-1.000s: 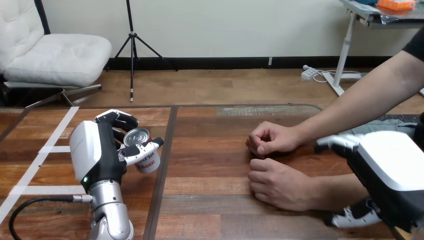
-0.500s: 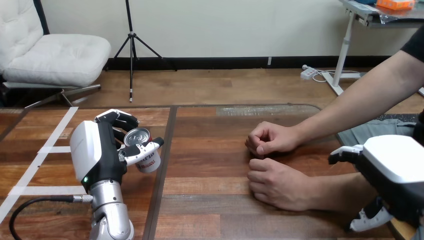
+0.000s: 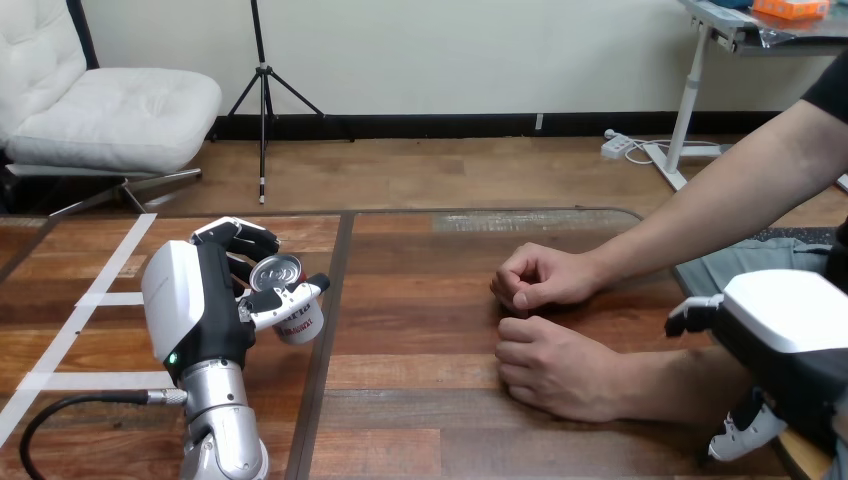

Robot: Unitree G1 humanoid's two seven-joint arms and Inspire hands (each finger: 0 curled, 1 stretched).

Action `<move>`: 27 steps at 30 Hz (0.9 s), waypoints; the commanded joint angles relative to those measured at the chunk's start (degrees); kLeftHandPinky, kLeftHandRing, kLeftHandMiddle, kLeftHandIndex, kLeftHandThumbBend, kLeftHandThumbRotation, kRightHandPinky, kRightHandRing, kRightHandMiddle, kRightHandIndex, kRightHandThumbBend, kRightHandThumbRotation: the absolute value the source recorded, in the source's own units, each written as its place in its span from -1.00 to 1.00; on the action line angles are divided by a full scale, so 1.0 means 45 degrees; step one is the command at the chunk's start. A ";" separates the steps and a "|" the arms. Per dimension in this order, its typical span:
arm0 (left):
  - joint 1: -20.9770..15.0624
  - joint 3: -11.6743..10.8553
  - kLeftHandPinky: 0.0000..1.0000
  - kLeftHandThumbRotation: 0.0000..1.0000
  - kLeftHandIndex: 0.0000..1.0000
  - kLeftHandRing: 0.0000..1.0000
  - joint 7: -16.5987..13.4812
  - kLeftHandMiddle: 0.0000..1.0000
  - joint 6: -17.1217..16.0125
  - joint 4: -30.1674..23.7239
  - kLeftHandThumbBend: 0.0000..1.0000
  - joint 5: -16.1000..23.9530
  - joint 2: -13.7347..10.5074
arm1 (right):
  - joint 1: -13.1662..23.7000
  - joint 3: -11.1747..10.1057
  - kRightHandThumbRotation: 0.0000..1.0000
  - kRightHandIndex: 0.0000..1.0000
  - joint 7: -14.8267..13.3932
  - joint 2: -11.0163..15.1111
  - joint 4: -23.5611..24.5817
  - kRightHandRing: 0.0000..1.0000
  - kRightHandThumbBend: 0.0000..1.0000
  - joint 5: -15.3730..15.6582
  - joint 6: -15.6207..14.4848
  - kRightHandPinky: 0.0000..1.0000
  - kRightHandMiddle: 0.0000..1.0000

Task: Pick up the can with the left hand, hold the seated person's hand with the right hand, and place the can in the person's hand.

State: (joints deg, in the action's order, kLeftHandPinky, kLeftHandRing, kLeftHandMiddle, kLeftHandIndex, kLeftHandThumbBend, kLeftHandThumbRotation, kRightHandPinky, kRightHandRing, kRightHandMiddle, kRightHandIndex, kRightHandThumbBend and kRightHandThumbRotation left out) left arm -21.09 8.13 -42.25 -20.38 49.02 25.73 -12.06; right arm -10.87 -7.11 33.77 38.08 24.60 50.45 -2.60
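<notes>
A small can [image 3: 283,300] with a silver top and a red-and-white label sits tilted in my left hand [image 3: 205,300], whose fingers and thumb curl round it above the table's left part. Two of the person's hands rest on the table at centre right: the farther one [image 3: 540,277] loosely closed, the nearer one [image 3: 550,365] palm down with curled fingers. My right hand [image 3: 780,350] hovers at the lower right over the person's nearer forearm, a finger on each side of it, not closed on it.
White tape strips [image 3: 100,290] mark the wooden table [image 3: 420,330] at the left. A dark seam runs front to back just right of the can. The person's forearms cross the table's right side.
My right hand has drawn back toward the lower right, away from the person's wrist. The left hand with the can has stayed in place.
</notes>
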 commanded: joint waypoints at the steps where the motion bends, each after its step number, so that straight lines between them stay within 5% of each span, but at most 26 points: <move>1: -0.0787 -0.0154 -0.29 -1.00 -0.11 -0.20 -0.0066 -0.11 -0.0393 -0.0611 0.48 -0.0025 -0.0032 | 0.1065 0.0532 -1.00 0.56 -0.0226 0.0555 -0.0876 0.59 0.88 0.0487 0.0045 0.50 0.61; 20: -0.0761 -0.0182 -0.31 -1.00 -0.11 -0.22 -0.0057 -0.12 -0.0343 -0.0781 0.47 -0.0032 -0.0068 | 0.2163 0.1603 -1.00 0.54 -0.1538 0.1013 -0.3368 0.58 0.89 0.1236 0.0517 0.44 0.59; 27: -0.0755 -0.0233 -0.32 -1.00 -0.11 -0.22 -0.0041 -0.12 -0.0346 -0.0837 0.48 -0.0103 -0.0044 | 0.2427 0.1873 -1.00 0.55 -0.1491 0.1076 -0.3664 0.59 0.87 0.1178 0.0503 0.44 0.60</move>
State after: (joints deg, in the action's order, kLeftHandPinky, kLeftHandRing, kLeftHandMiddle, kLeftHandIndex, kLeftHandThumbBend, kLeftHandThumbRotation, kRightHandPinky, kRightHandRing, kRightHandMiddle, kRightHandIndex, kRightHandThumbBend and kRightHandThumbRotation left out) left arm -21.08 7.97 -42.20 -20.38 49.01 25.45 -12.07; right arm -3.54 0.24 28.06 41.03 9.64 55.57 -0.31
